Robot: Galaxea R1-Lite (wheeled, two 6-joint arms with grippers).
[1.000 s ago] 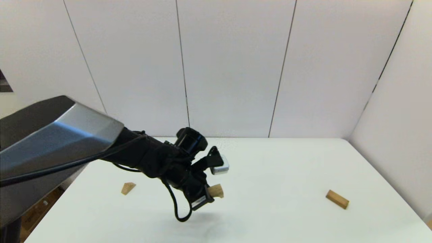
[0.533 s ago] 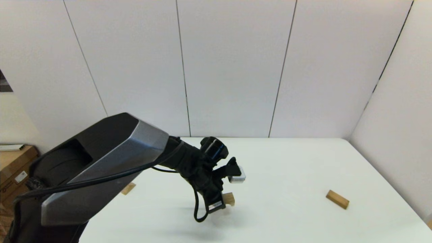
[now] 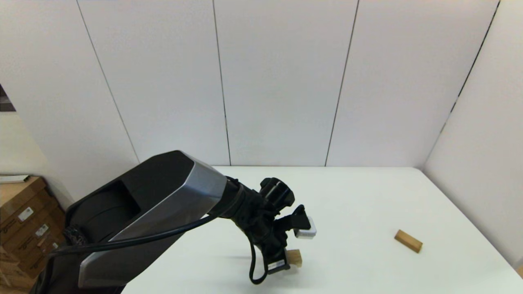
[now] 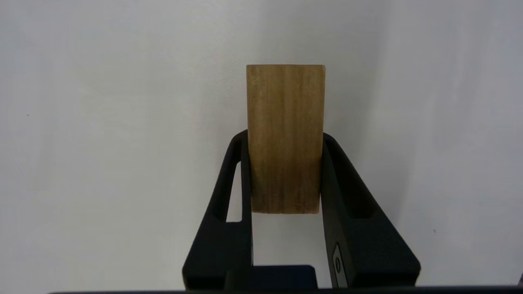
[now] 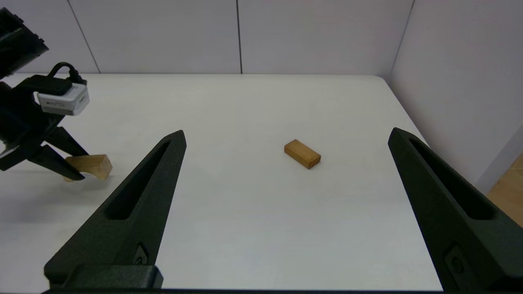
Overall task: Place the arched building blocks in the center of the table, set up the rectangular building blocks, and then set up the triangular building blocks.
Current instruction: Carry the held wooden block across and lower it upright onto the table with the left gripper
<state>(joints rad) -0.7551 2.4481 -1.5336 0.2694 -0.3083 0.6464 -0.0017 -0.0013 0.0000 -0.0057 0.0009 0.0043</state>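
Note:
My left gripper [image 3: 286,262] is shut on the arched building block [image 3: 295,257], a light-wood piece held low over the middle of the white table [image 3: 367,196]. In the left wrist view both fingers [image 4: 339,171] clamp the block [image 4: 286,134] by its long sides. From the right wrist view the block [image 5: 89,166] looks tilted, and I cannot tell whether it touches the table. The rectangular building block [image 3: 408,241] lies flat at the right; my open right gripper [image 5: 287,134] hovers short of it [image 5: 302,154]. The triangular building block is hidden behind my left arm.
White wall panels [image 3: 278,81] close off the table's far side, and another wall [image 3: 482,143] runs along its right edge. Cardboard boxes [image 3: 24,228] stand on the floor beyond the table's left edge.
My left arm has carried the arched block to the right, toward me and lower over the table. The arm now covers the triangular block. The rectangular block has not moved.

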